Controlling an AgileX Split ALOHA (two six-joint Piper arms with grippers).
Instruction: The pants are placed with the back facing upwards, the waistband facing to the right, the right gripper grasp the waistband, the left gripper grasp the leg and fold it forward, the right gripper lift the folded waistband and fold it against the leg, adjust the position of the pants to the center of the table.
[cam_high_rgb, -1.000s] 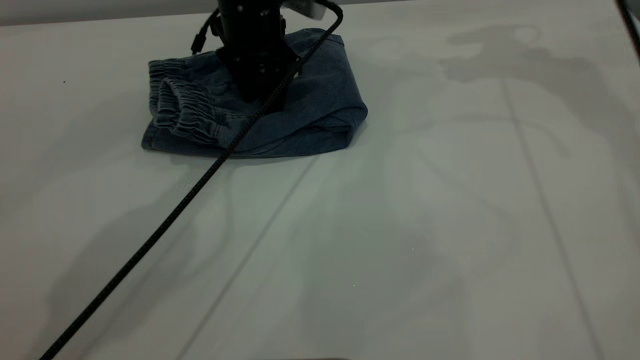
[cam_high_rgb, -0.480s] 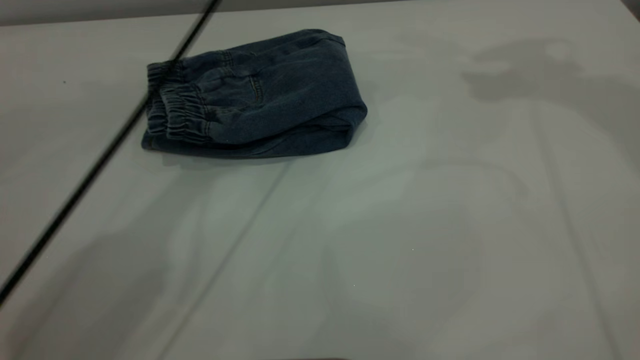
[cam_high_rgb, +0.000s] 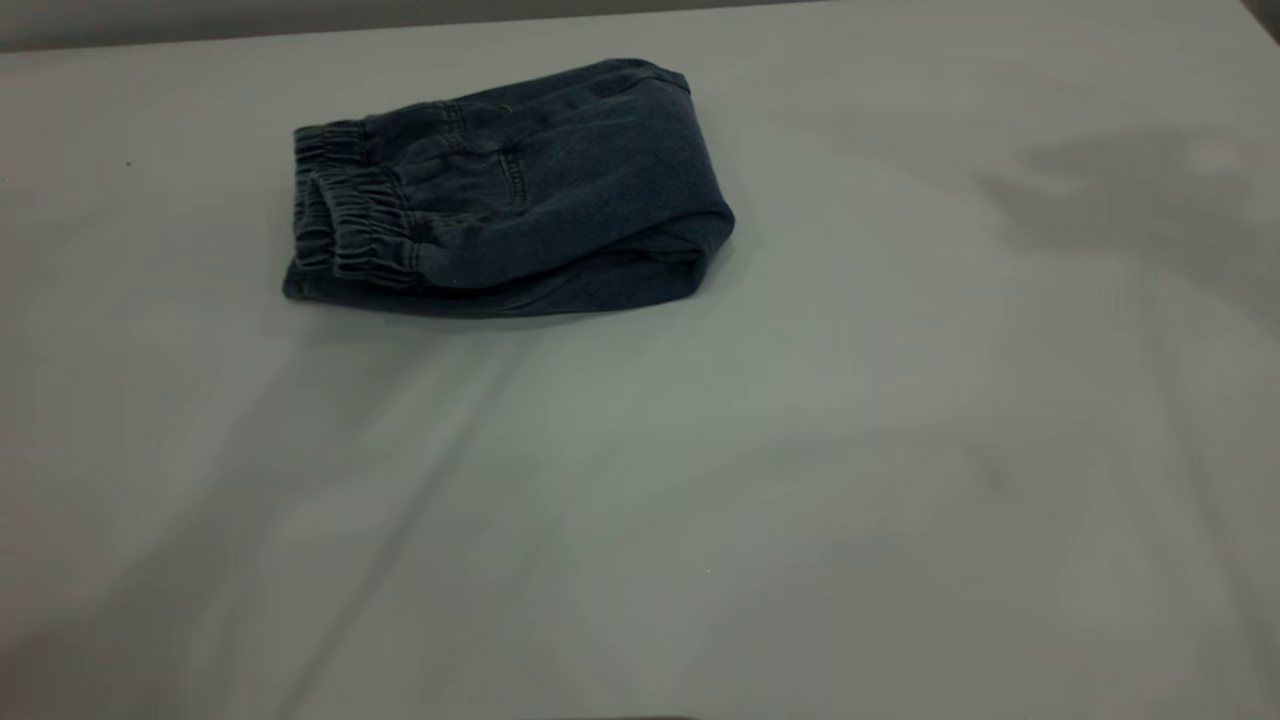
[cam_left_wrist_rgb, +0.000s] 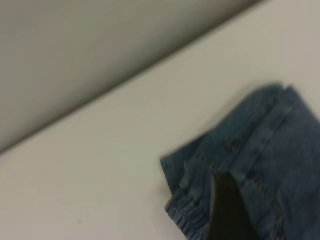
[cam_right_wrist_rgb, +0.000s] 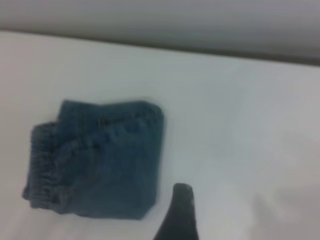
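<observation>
The pants (cam_high_rgb: 510, 190) lie folded into a compact blue denim bundle on the table (cam_high_rgb: 800, 450), left of centre and towards its far edge. Their gathered elastic waistband (cam_high_rgb: 350, 215) faces left, and the fold edge faces right. The leg is hidden inside the fold. Neither arm appears in the exterior view. In the left wrist view, a dark part of my left gripper (cam_left_wrist_rgb: 227, 210) hangs above the pants (cam_left_wrist_rgb: 260, 165), apart from the cloth. In the right wrist view, a dark part of my right gripper (cam_right_wrist_rgb: 181, 215) hovers over bare table beside the pants (cam_right_wrist_rgb: 100, 155).
The table's far edge (cam_high_rgb: 200, 35) runs just behind the pants, with a dark wall beyond it. Soft arm shadows (cam_high_rgb: 1130, 190) fall across the right side of the tabletop. Bare tabletop stretches in front of and to the right of the bundle.
One second ago my left arm stood on top of the folded pants. It has lifted away, and its braided cable swept left out of the exterior view. The pants have not moved.
</observation>
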